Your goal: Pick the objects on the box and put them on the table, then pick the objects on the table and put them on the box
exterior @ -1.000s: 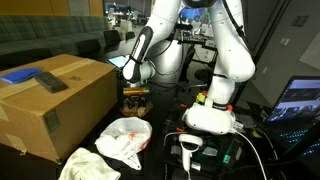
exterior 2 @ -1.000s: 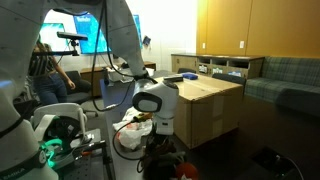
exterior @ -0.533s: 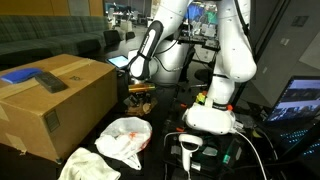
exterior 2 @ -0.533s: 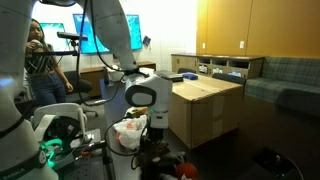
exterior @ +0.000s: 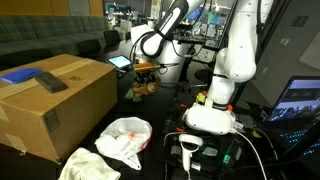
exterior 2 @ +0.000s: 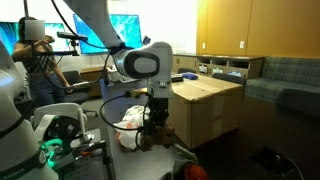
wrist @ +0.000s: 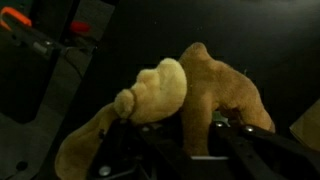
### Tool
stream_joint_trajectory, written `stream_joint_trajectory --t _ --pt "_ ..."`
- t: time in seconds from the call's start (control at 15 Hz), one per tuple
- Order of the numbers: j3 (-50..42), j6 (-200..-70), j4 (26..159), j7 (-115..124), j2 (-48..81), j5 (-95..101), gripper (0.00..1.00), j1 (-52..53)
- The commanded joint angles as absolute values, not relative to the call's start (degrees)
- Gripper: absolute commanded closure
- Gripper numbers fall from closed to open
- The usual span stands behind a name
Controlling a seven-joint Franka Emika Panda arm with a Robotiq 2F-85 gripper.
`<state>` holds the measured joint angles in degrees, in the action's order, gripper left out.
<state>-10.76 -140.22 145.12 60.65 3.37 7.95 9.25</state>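
My gripper [exterior: 146, 74] is shut on the brown lump [exterior: 142, 86], a tan plush toy that hangs in the air beside the box [exterior: 62, 105]. In the wrist view the brown lump [wrist: 205, 88] fills the middle, pinched between my fingers [wrist: 236, 146]. A blue flat pad [exterior: 19, 75] and a dark grey slab [exterior: 48, 82] lie on top of the box. On the table [exterior: 166, 124] below rest the white-and-orange bag [exterior: 126, 135] and the white cloth [exterior: 86, 164]. From the opposite side, the gripper [exterior 2: 155, 118] holds the lump [exterior 2: 154, 136] in front of the box [exterior 2: 208, 108].
The robot's white base [exterior: 212, 112] stands on the table to the right of the bag, with cables and a VR controller [exterior: 189, 149] in front. A person [exterior 2: 36, 60] stands in the background. Sofas and shelves line the far walls.
The arm has risen and carried the brown lump up from just above the table to a height still below the box top. The grip stays shut on it.
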Motion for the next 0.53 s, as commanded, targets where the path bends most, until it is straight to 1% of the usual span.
stream_joint_trajectory --t 0.0,0.2,0.47 --pt "-7.52 -131.81 140.89 60.48 -4.26 12.81 0.98 4.57" --pt "-4.92 -127.2 134.24 58.15 -5.39 13.13 0.98 2.07" --pt "-2.43 -123.36 124.65 55.52 -3.41 12.87 0.98 0.68"
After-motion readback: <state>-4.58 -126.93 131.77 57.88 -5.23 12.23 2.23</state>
